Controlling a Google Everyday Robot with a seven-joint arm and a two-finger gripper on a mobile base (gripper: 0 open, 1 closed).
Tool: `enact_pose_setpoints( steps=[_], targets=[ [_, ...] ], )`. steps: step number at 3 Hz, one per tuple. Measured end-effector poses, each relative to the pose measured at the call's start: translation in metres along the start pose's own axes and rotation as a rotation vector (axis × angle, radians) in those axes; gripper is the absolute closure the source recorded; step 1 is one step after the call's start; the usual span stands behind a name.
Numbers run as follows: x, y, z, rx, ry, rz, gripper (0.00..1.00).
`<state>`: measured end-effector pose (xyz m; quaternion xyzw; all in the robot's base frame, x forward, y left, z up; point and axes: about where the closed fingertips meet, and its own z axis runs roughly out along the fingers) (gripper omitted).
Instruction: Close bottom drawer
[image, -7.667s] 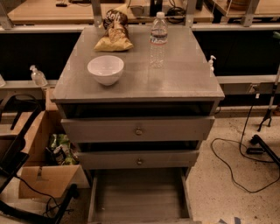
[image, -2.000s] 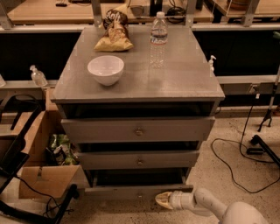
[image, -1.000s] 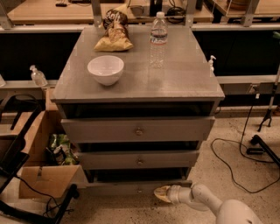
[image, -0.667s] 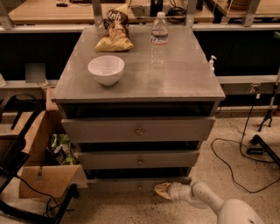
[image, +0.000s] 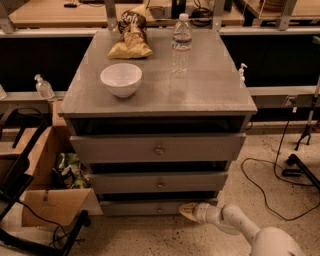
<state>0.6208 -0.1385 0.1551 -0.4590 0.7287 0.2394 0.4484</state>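
Bottom drawer (image: 135, 207) nearly flush, low centre of frame, gripper (image: 186, 211) against its front right of the knob, fingers pinched together.

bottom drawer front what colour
Grey; the bottom drawer shows best in the camera view, with the claw at its front.

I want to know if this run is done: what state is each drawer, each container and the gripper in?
bottom drawer: pushed in, no floor showing.
middle drawer: pushed in.
top drawer: pushed in.
water bottle: upright, capped.
bowl: upright, looks empty.
chip bag: lying on the cabinet top.
gripper: low, at the right part of the bottom drawer's front.
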Motion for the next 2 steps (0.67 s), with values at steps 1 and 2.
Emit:
enact_pose_setpoints(
  steps=[1,2],
  targets=[
    [-0.0074,-0.0184,-0.0038,0.042,-0.006,0.001,1.0],
    [-0.0074,-0.0183,-0.0039,0.042,-0.006,0.001,1.0]
  ],
)
